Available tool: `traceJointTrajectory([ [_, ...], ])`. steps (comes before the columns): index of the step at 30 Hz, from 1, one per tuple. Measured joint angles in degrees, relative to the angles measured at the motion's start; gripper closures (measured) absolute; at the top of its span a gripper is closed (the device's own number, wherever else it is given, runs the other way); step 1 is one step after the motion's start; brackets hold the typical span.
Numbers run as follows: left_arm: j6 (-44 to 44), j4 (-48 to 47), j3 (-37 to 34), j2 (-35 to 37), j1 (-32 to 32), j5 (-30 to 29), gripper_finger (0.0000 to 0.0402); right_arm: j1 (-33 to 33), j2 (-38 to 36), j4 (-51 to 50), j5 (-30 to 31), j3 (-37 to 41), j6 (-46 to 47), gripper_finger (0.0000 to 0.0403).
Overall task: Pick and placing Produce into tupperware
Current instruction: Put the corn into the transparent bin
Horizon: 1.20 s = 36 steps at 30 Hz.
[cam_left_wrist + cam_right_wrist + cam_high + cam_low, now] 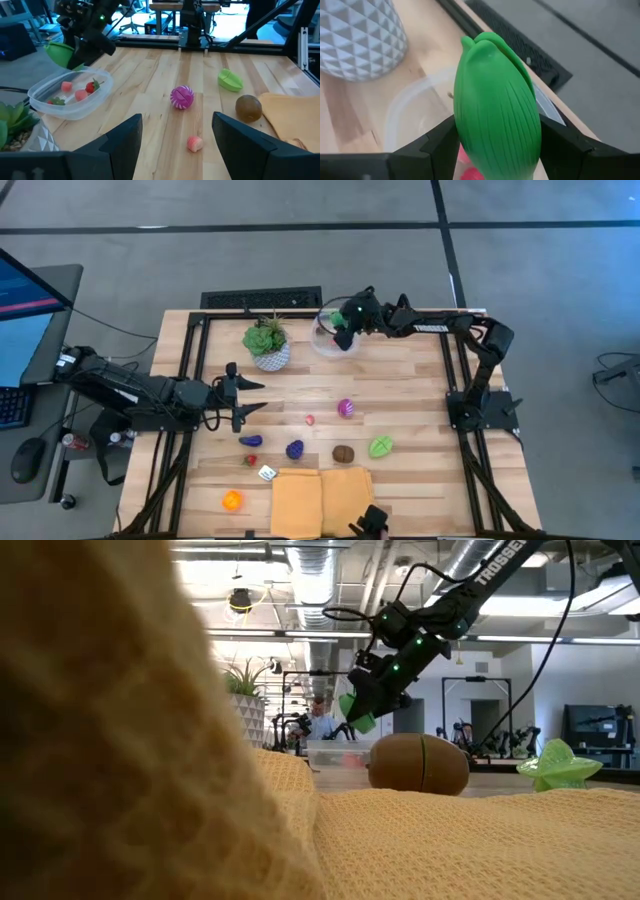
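Note:
The clear tupperware (326, 330) (70, 95) stands near the table's far edge, beside the plant pot, with a few red and pink pieces in it. My right gripper (347, 328) (368, 700) hovers just above it, shut on a green ribbed toy vegetable (495, 110) (62, 54). Other produce lies mid-table: a pink-purple ball (346, 408), a small pink piece (310, 420), purple pieces (295, 449), a brown one (343, 453), a green one (381, 446), a red one (251, 461) and an orange one (232, 500). My left gripper (250, 402) (175, 145) waits open at the table's left. My right gripper pinches the green vegetable between its two fingers (440, 145), one on each long side of its lower half (470, 150). It comes slanting down from the table's right. The vegetable is lifted clear, above the tupperware, its pointed end (480, 42) sticking out beyond the fingertips.
A leafy plant in a white patterned pot (267, 345) stands just left of the tupperware. A yellow cloth (320, 500) lies at the near edge and fills the low view's foreground. A small white item (267, 473) lies near it. Black frame rails (455, 380) run along the table's sides.

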<state>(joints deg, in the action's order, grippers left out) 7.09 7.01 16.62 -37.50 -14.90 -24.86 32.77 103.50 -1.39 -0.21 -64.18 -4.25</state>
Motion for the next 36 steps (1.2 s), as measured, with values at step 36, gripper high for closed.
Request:
traceJointTrajectory([
  [36, 0.8, 0.0, 0.0, 0.0, 0.0, -1.2, 0.0168, 4.7, 6.8, -16.6, -11.8, -10.3, -0.1, 0.0147],
])
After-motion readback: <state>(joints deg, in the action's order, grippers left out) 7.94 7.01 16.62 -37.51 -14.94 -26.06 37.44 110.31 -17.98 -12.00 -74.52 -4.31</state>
